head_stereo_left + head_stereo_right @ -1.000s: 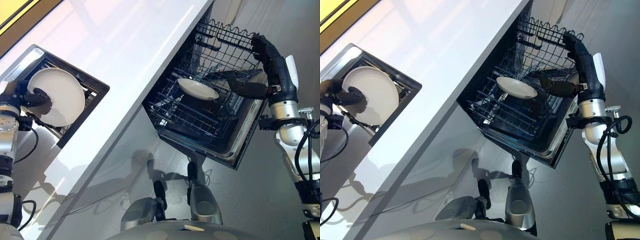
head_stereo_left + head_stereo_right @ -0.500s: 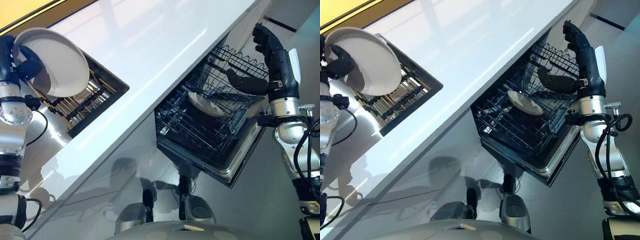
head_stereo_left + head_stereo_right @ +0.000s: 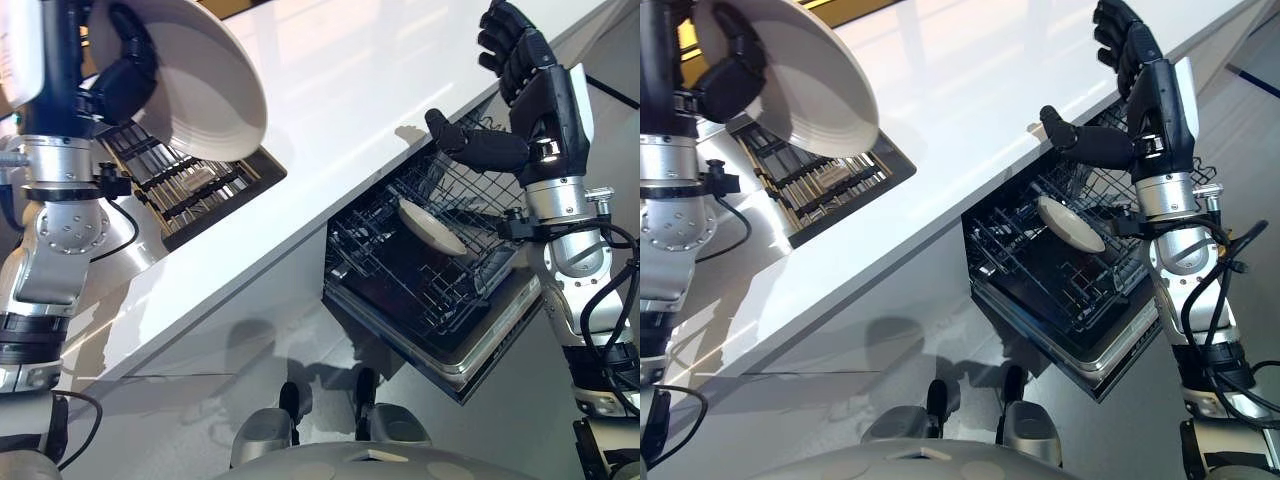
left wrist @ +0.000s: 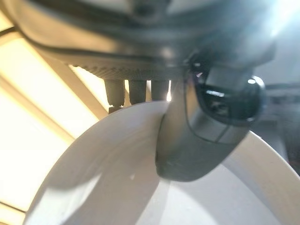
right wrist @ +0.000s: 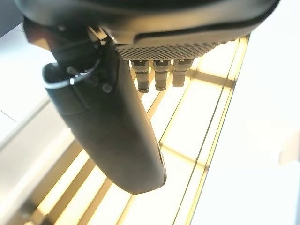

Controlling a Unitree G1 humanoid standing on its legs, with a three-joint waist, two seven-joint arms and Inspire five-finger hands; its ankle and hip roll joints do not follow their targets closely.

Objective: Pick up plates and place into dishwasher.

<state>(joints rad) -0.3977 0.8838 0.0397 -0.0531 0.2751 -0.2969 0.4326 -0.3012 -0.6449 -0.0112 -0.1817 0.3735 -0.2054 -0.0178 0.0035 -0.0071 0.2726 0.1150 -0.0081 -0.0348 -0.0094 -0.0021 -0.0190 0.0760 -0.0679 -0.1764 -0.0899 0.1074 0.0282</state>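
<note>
A long white counter (image 3: pixel 330 120) crosses the scene, and the open dishwasher (image 3: pixel 430 300) sits under its edge with the dark wire rack (image 3: pixel 400 265) pulled out. The left hand (image 3: pixel 125 75) pinches a large white plate (image 3: pixel 195 85), raised above the sink rack (image 3: pixel 190 180). A smaller plate (image 3: pixel 432 226) leans in the wire rack. The right hand (image 3: pixel 515 75) is above it, fingers spread, holding nothing.

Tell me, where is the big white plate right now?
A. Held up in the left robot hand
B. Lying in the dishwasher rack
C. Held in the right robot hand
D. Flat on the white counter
A: the left robot hand grips the big white plate, raised above the counter.
</note>
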